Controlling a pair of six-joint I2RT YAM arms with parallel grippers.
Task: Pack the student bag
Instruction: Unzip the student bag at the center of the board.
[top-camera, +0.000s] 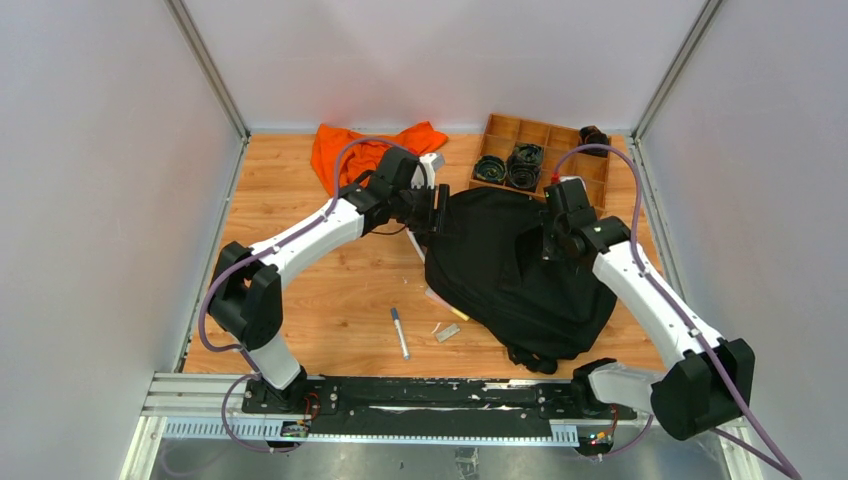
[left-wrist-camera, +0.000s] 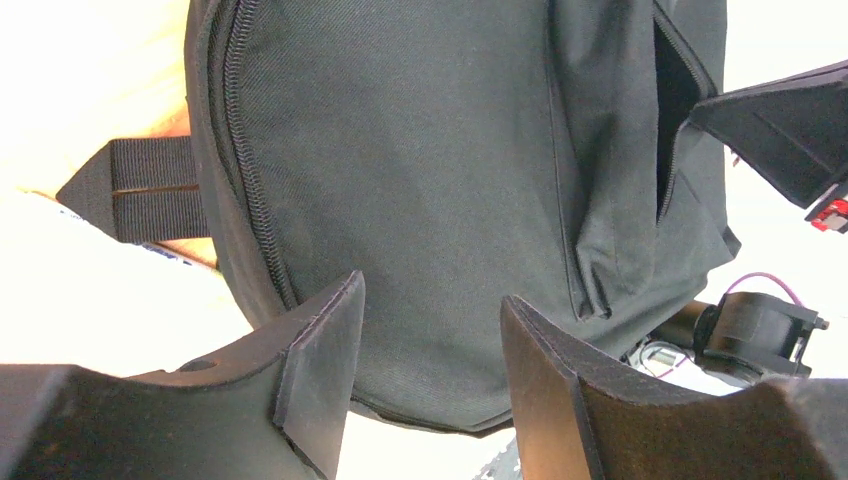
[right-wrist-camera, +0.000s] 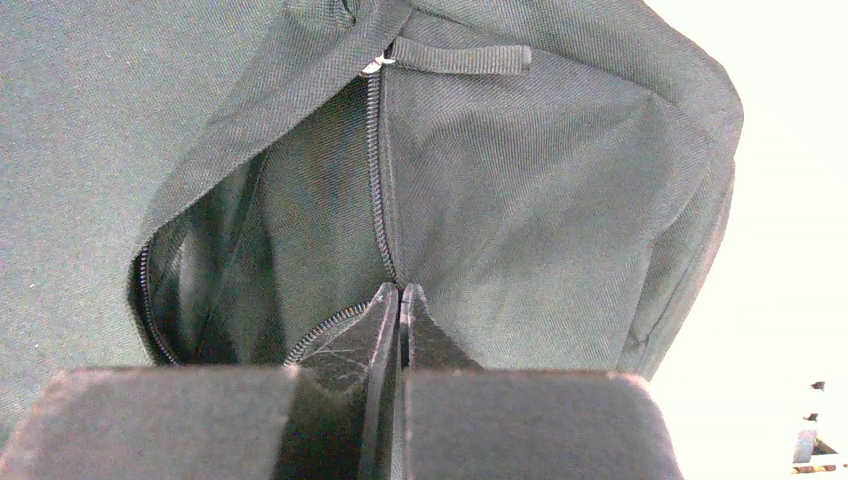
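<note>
Top external view: student bag (top-camera: 510, 265) lies on the table (top-camera: 340, 300), both arms bent over it. Left gripper (top-camera: 437, 210) gapes at its edge; right gripper (right-wrist-camera: 400, 292) pinches its zipper seam.

Black student bag (top-camera: 510, 270) centre; orange cloth (top-camera: 345, 150) behind-left, wooden tray (top-camera: 558, 134) behind-right, pen (top-camera: 400, 333) in front.

We read no legible text, label, brand or number on the student bag (top-camera: 510, 260). A bluish print (left-wrist-camera: 165, 252) left of the left gripper (left-wrist-camera: 425, 370) was too blurred to read.
</note>
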